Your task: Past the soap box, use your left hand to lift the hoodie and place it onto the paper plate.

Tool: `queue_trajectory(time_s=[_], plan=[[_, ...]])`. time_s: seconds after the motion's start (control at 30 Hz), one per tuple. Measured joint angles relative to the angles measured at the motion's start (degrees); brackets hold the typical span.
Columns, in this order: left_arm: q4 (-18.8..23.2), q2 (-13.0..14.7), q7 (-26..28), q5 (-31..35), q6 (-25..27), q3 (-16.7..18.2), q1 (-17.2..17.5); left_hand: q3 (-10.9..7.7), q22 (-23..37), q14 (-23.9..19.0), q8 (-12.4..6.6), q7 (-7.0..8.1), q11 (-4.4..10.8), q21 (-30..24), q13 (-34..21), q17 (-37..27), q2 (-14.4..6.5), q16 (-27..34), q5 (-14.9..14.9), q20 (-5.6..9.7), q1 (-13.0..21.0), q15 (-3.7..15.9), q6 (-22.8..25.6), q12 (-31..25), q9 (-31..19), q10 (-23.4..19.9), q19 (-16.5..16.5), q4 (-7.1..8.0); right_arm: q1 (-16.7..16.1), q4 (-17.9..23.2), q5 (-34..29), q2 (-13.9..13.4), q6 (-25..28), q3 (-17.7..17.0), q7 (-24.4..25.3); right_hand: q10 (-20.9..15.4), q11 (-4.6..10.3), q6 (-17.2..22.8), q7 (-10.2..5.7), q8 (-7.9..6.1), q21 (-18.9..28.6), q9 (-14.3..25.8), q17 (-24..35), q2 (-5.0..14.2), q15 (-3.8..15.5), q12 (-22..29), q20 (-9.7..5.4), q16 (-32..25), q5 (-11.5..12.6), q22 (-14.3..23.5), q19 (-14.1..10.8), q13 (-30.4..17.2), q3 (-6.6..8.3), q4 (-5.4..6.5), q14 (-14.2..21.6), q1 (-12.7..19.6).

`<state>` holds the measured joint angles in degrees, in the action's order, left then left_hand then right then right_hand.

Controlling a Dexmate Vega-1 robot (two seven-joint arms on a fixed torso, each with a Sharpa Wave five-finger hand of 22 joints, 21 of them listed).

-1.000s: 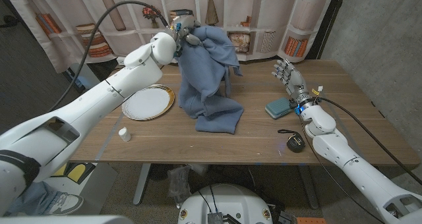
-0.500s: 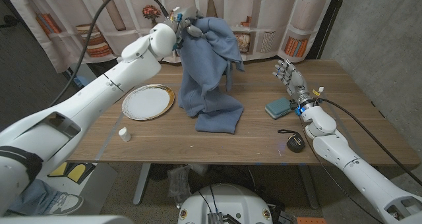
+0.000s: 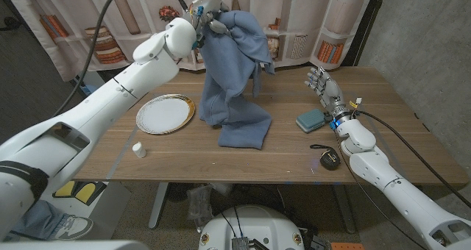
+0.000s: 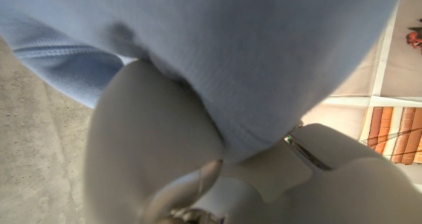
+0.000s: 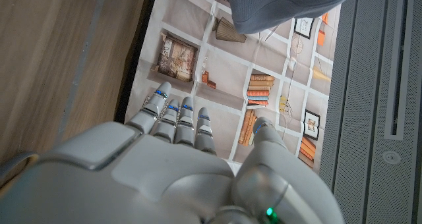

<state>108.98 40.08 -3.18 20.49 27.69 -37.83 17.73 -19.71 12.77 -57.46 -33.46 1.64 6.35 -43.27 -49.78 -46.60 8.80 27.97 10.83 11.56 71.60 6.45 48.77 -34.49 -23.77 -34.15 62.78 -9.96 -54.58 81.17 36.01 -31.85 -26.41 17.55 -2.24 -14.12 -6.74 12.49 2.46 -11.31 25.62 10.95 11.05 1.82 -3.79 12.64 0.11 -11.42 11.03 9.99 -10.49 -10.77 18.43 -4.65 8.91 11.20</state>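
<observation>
Blue fleece hangs in a long drape from the left hand point(image 3: 208, 23), which grips a bunch of the hoodie point(image 3: 234, 81) high above the far side of the table point(image 3: 383, 143); the left wrist view shows cloth pressed close over the hand point(image 4: 198, 178), which fits a firm hold; the hoodie's long axis runs nearly straight down from that grip, and its lower end is folded on the wood at mid-table, so the garment is lifted only in part; the paper plate point(image 3: 165, 115) lies to the robot's left of the trailing hem and nearer the robot than the raised hand, just beside the cloth but apart from it; the coming move, as I judge it, turns on carrying the grip leftward and toward the robot until the hanging length sits over the plate, then lowering; the soap box point(image 3: 312, 120) lies on the other side, near the right hand point(image 3: 321, 82), which stands with fingers apart and holds nothing; a small white bottle point(image 3: 138, 151) stands near the table's front edge.
</observation>
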Motion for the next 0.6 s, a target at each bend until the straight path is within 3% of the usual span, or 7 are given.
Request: queue_trajectory(time_s=[0.6], plan=[[4.82, 0.68, 0.09, -0.18, 0.23, 2.76, 0.84, -0.24, -0.35, -0.21, 0.63, 0.1, 0.12, -1.18, -0.32, -0.57, 0.15, -0.59, -0.01, -0.52, 0.15, -0.19, 0.7, 0.5, 0.82, -0.51, -0.51, -0.24, -3.26, 3.79, 0.03, -1.96, -0.21, -1.79, 1.67, 0.0, 0.0, 0.0, 0.0, 0.0, -0.22, 0.0, 0.0, 0.0, 0.21, 0.0, -0.22, 0.0, 0.0, 0.0, -0.22, 0.0, 0.0, 0.0, 0.21, 0.0]])
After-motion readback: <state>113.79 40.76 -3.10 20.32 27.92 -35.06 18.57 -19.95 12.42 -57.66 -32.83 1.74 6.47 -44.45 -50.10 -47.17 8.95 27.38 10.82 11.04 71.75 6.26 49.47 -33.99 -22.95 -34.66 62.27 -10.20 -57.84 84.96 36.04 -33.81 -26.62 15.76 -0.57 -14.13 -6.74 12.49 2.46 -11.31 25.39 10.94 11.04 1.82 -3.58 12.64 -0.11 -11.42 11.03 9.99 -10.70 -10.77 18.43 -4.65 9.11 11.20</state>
